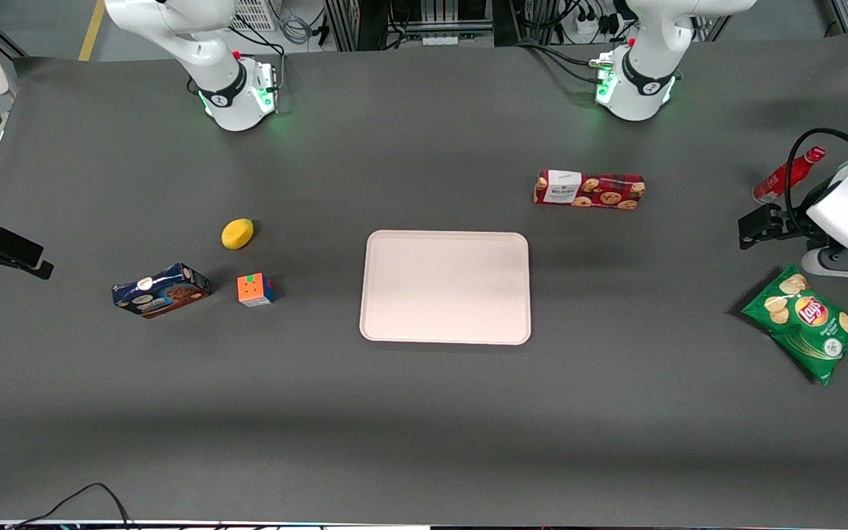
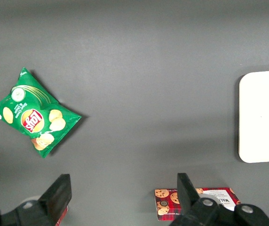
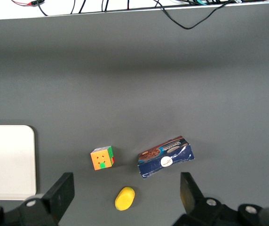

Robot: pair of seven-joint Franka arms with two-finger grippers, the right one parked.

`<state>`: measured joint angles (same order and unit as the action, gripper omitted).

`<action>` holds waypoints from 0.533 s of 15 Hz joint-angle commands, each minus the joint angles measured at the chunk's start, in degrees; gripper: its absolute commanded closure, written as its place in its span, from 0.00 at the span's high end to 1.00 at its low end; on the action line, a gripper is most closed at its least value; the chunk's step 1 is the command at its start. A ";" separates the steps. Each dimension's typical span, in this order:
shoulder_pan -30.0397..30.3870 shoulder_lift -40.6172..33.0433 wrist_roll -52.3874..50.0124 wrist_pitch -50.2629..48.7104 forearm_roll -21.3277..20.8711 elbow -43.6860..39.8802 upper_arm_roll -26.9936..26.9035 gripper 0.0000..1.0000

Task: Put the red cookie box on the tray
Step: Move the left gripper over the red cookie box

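Front view, read across from the parked arm's end of the table. I see a blue cookie box [image 1: 161, 290], then a yellow lemon [image 1: 237, 233] and a colour cube [image 1: 255, 289] just beside one another, all well apart from the task's things. At mid-table lies the tray [image 1: 444, 287], pale, flat and bare. Next comes the red cookie box [image 1: 589, 190], flat on the table, farther from the front camera than the tray and offset toward the working arm's end; box and tray are apart, not touching. Toward the working arm's end lie a red bottle [image 1: 788, 174] and a green crisp bag [image 1: 807, 321], with my gripper [image 1: 751, 228] between them, held above the table and well apart from the box.

The wrist view shows the gripper [image 2: 124, 193] with its fingers [image 2: 59, 193] spread wide and nothing between them; the box [image 2: 198, 203] is partly hidden by one finger.

Handling, as I judge it: a thin card carton, light and fairly stiff, with a smooth printed skin that may slip; a hard squeeze could dent it or crush the cookies. I would take hold across the narrow width near mid-length, so that neither end droops.

Orientation: the long axis runs sideways across the front view, roughly parallel to the tray's nearest long edge, slightly tilted. The white label panel sits at the end nearer the tray, pointing toward the parked arm's end.
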<state>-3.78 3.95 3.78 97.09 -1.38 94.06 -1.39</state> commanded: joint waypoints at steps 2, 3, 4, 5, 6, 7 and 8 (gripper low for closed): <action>0.00 1.23 0.97 -0.67 0.15 -1.51 0.07 1.00; -0.34 1.50 0.97 -0.67 0.15 -1.51 0.07 1.00; -0.52 1.94 1.23 -0.76 0.06 -1.51 0.16 1.00; -0.78 2.29 1.32 -1.72 0.15 -1.33 0.33 1.00; -1.13 2.73 1.49 -2.86 0.15 -0.55 1.46 1.00; -1.31 3.69 2.19 -5.31 0.15 -0.10 2.35 1.00; -1.31 4.66 3.07 -6.98 0.15 0.94 3.22 1.00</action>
<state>-4.22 6.10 4.78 94.57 -1.22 94.16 -0.02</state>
